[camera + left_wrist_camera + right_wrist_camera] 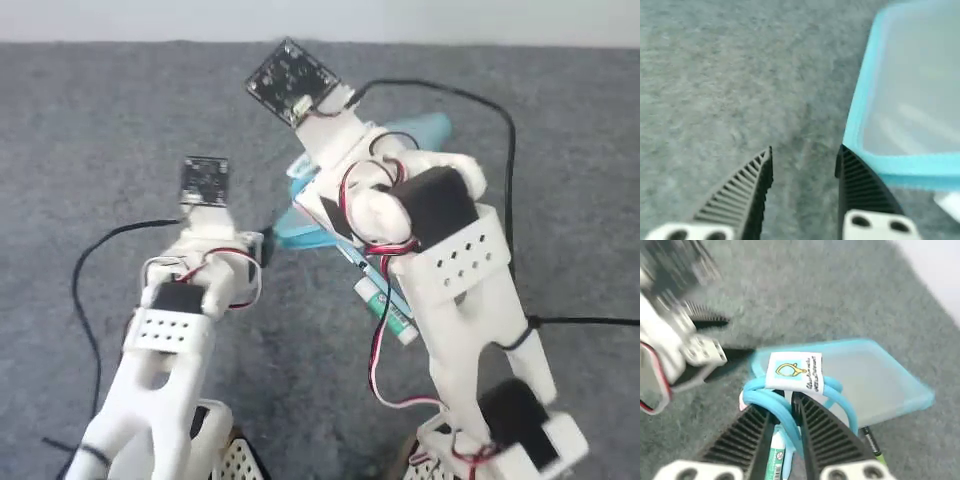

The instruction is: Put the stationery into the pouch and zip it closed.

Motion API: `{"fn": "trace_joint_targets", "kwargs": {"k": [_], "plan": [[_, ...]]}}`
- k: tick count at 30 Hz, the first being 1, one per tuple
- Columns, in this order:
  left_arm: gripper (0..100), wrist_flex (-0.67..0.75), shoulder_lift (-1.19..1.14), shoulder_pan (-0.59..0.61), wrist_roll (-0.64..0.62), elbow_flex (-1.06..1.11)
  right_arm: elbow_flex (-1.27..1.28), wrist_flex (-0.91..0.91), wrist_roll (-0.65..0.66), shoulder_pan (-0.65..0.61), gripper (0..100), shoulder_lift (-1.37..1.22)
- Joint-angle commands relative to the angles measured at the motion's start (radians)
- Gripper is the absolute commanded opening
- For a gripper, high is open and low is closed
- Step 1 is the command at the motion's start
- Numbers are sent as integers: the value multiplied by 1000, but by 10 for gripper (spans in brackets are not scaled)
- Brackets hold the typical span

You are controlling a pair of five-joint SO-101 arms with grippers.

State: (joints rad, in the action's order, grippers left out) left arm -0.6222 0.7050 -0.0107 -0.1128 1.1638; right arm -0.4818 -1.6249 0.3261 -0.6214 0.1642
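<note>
A translucent teal pouch (425, 128) lies on the grey carpet, mostly under the right arm (440, 230). In the right wrist view the pouch (865, 380) has a teal cord loop (840, 400) with a white tag (792, 371). My right gripper (785, 402) is shut on that cord. A green-and-white marker (775, 455) and a dark pen tip (870, 442) lie beneath it; the marker (385, 300) also sticks out under the right arm. My left gripper (804, 155) is open at the pouch's corner (910, 100), one finger (860, 185) against the teal edge.
Grey carpet (100, 120) covers the table on all sides. Black cables (500, 110) run behind the right arm and off the left arm's side (85, 270). The left arm's gripper (690, 340) stands close beside the pouch in the right wrist view.
</note>
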Motion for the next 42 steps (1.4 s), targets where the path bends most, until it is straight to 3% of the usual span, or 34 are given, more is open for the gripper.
{"fn": "trace_joint_targets", "kwargs": {"k": [1, 4, 6, 9, 13, 15, 22, 28, 31, 35, 42], "plan": [[200, 68, -164, -123, 38, -39, -207, -51, -5, -8, 6, -48], [199, 81, -295, -178, 63, -91, -310, -88, -23, -25, 6, -131], [199, 81, -316, -118, 48, -124, -353, -125, -20, -42, 6, -173], [186, 81, -256, -25, 0, -120, -368, -156, -21, -48, 6, -194], [176, 78, -95, -18, -17, -48, -293, -160, -26, -87, 6, -194], [176, 77, 12, 3, -49, -7, -221, -151, -25, -105, 6, -194], [177, -15, 311, 252, -75, 31, 40, -47, -28, -88, 6, -116], [177, -20, 328, 301, -71, 27, 454, 51, -14, -79, 6, 194], [177, -18, 316, 322, -71, 25, 763, 116, 61, -41, 6, 371], [177, -18, 316, 322, -71, 28, 1131, 234, 180, 105, 6, 553], [177, -21, 316, 322, -71, 33, 1307, 377, 388, 642, 6, 585]]}}
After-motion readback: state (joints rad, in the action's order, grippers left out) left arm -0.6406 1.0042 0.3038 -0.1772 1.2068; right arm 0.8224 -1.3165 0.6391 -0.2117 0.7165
